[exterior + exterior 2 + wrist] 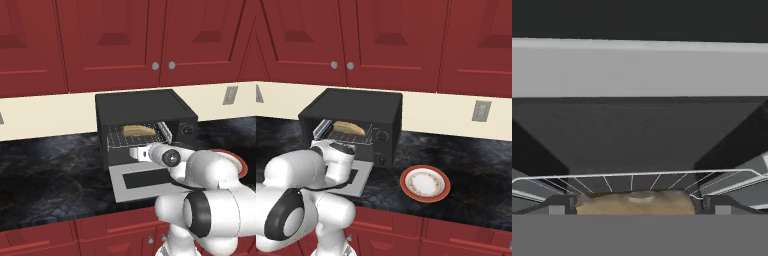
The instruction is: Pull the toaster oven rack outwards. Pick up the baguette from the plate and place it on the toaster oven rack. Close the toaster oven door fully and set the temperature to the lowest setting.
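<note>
end effector: fingers apart, in front of baguette | toaster oven rack: front edge beyond | toaster oven door: down

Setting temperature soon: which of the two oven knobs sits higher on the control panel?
The upper knob, level with the baguette on the rack of the toaster oven. The other knob sits below it, near the panel's bottom.

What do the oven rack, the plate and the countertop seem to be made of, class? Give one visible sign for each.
Rack: probably metal, thin silvery wires in a grid.
Plate: likely glazed ceramic, smooth white with an orange-red rim.
Countertop: apparently polished stone, dark with pale veins.
</note>
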Motion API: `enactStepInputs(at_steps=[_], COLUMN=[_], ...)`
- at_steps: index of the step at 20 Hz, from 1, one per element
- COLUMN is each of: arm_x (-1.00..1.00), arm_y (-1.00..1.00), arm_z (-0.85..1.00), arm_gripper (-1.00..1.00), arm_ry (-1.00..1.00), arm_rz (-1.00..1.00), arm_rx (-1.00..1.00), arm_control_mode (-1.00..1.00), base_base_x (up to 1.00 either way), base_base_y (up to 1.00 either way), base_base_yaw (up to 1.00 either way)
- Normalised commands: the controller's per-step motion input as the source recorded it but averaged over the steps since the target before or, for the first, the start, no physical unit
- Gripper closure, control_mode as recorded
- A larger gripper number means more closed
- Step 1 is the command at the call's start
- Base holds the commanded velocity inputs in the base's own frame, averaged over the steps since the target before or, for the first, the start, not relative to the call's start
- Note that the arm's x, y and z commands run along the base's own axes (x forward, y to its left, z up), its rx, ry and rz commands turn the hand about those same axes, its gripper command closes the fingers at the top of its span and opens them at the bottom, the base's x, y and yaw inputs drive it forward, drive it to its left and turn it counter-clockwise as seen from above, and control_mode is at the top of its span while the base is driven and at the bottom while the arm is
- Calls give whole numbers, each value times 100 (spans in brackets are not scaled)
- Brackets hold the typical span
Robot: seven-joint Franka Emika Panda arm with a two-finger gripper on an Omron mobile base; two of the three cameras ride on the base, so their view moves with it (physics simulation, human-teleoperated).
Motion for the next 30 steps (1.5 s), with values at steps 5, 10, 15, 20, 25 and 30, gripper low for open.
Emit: enactStepInputs(at_steps=[5,10,15,20,25,30], arm_x=[0,-6,-15,-40,-43,-43], arm_y=[0,0,-4,-36,-32,-11], arm_z=[91,97,100,85,33,14], arm_gripper=[-100,-100,-100,-100,-100,-100], arm_ry=[31,31,5,0,-3,-15], arm_rz=[7,8,9,13,7,0], arm_rx=[0,0,2,21,24,14], arm_control_mode=[-100,-100,-100,-100,-100,-100], base_base_x=[0,0,0,0,0,0], base_base_y=[0,0,0,0,0,0], base_base_yaw=[0,0,0,0,0,0])
